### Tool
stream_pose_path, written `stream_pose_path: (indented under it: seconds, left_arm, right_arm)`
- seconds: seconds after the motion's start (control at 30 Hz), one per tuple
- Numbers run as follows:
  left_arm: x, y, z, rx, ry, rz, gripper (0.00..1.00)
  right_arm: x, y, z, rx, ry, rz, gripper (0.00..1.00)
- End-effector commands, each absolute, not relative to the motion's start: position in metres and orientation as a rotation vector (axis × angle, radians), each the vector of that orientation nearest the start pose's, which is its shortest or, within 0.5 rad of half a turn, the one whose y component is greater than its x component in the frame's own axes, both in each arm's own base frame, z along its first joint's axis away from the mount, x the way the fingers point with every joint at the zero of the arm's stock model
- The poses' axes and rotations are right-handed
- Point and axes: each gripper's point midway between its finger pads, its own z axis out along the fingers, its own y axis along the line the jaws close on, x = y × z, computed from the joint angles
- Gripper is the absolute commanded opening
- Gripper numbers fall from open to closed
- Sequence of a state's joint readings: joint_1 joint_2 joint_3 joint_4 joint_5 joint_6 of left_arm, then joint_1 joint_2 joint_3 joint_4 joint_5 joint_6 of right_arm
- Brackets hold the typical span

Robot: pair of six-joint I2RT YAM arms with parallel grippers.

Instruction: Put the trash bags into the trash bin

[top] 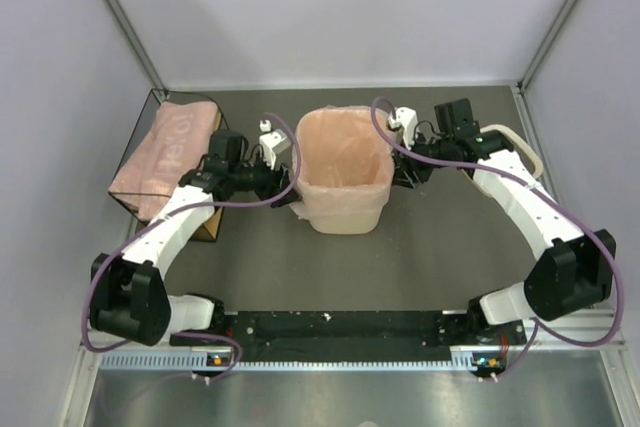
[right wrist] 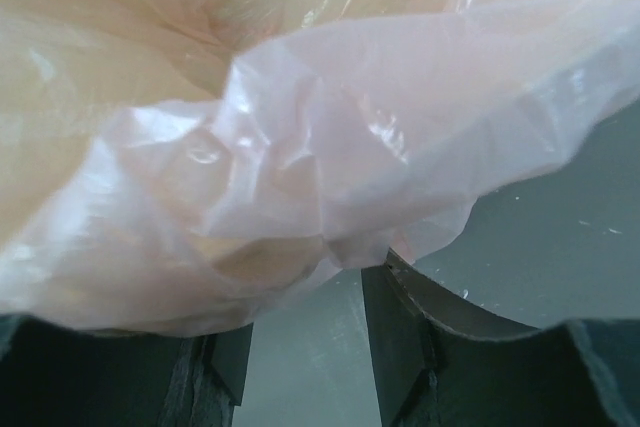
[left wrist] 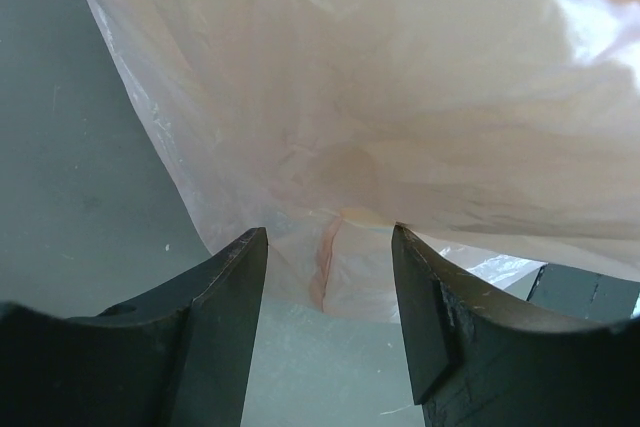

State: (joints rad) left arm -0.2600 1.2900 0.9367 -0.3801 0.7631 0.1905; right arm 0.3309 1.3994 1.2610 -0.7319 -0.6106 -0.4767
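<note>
- The grey worktop (top: 430, 257) carries everything; both arms reach in from its near edge toward the middle.
- The box (top: 207, 225), dark-wired with an orange-brown side, stands at the left rear, apart from the bin.
- The bin (top: 350, 215) stands upright at the middle of the worktop, between the two pincers.
- A folded stack (top: 165, 152) of pale pink bags lies on top of the box.
- One bag (top: 340, 152) lines the bin. Its mouth is spread open and its edge is folded out over the rim, hanging down the outer wall in crinkled folds.
- The left pincer (top: 288, 169) sits just beside the bin's left wall. In its wrist view the left pincer (left wrist: 330, 277) is released, jaws apart, with a crease of the hanging film in the gap at their tips.
- The right pincer (top: 402, 172) sits just beside the bin's right wall. In its wrist view the right pincer (right wrist: 305, 317) is also released. Bare worktop shows between the jaws, and the bunched film edge droops over the left one.
</note>
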Motion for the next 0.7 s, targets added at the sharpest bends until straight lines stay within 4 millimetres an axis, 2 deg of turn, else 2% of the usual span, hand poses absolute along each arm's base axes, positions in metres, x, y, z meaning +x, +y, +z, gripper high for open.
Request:
stream_pose_path:
  seconds: [0.0,0.2,0.3,0.37,0.47,0.5,0.57,0.6,0.67]
  left_arm:
    - [0.294,-0.203,0.174,0.855,1.98,-0.916,0.59]
    - [0.294,-0.209,0.165,0.876,1.995,-0.906,0.59]
    - [0.296,-0.202,0.162,0.881,2.033,-0.851,0.62]
    - [0.292,-0.193,0.158,0.89,2.079,-0.848,0.65]
    - [0.293,-0.184,0.177,0.869,2.03,-0.893,0.69]
    - [0.292,-0.182,0.182,0.872,2.011,-0.902,0.71]
    - [0.288,-0.18,0.193,0.895,1.953,-0.914,0.73]
    - [0.286,-0.18,0.195,0.905,1.941,-0.917,0.75]
    - [0.282,-0.181,0.201,0.942,1.901,-0.925,0.75]
  right_arm:
    - [0.307,0.196,0.187,-1.213,2.0,0.649,0.45]
    - [0.304,0.176,0.174,-1.195,2.049,0.614,0.45]
    - [0.296,0.153,0.166,-1.207,2.091,0.591,0.45]
    - [0.289,0.133,0.169,-1.168,2.116,0.605,0.47]
    - [0.284,0.122,0.199,-1.03,2.101,0.724,0.56]
    - [0.283,0.127,0.218,-1.003,2.047,0.783,0.59]
    - [0.277,0.135,0.239,-0.939,2.016,0.859,0.65]
    - [0.272,0.145,0.255,-0.941,1.953,0.941,0.67]
    - [0.269,0.154,0.269,-0.904,1.924,1.016,0.73]
